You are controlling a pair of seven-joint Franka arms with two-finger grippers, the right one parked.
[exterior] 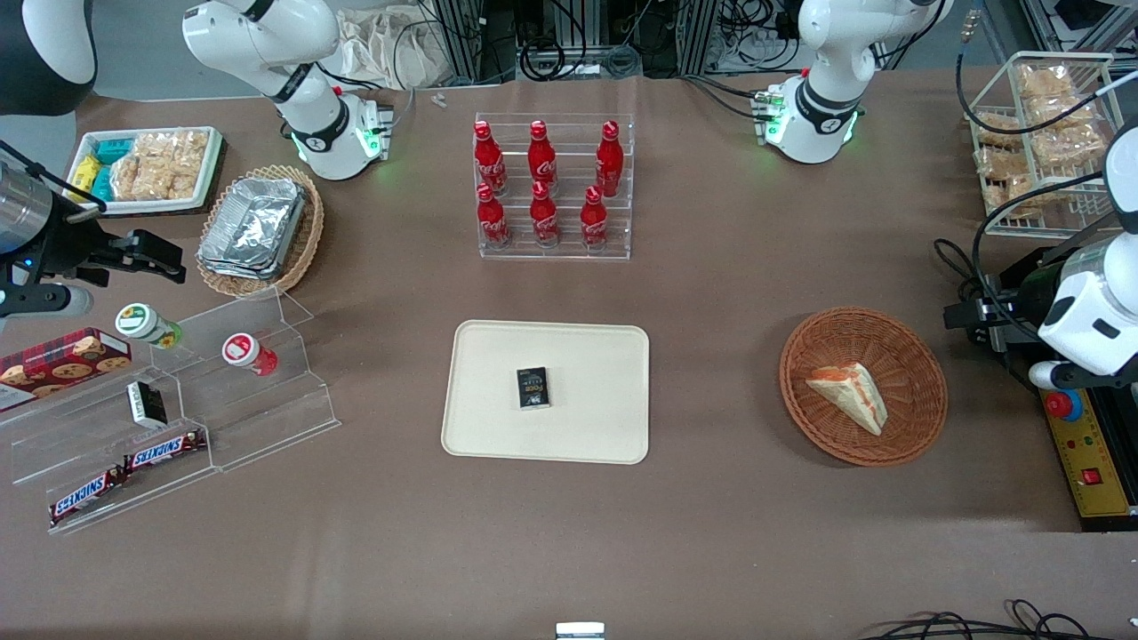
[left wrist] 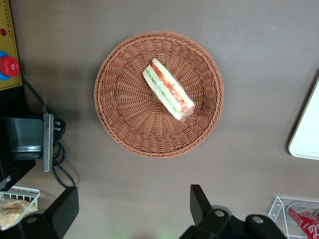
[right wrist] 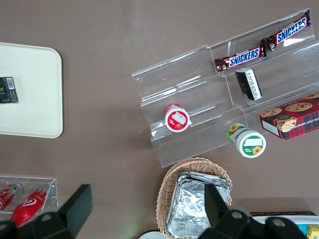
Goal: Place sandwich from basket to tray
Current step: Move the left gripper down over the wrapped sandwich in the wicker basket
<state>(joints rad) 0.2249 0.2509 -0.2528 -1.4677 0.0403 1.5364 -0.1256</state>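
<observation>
The sandwich (exterior: 849, 393) (left wrist: 168, 89), a white wedge with orange-red and green layers, lies in the round reddish-brown wicker basket (exterior: 800, 356) (left wrist: 119, 119). My gripper (exterior: 965, 313) (left wrist: 130, 204) hangs above the table beside the basket, toward the working arm's end. It is open, with nothing between its black fingers (left wrist: 198, 201), and it is well apart from the sandwich. The cream tray (exterior: 498, 427) (left wrist: 306, 134) lies flat at the middle of the table with a small black box (exterior: 533, 388) on it.
A clear rack of red cola bottles (exterior: 553, 191) stands farther from the front camera than the tray. A yellow control box with a red button (exterior: 1080, 444) and cables lie beside the basket. A wire rack of snacks (exterior: 1040, 133) stands at the working arm's end.
</observation>
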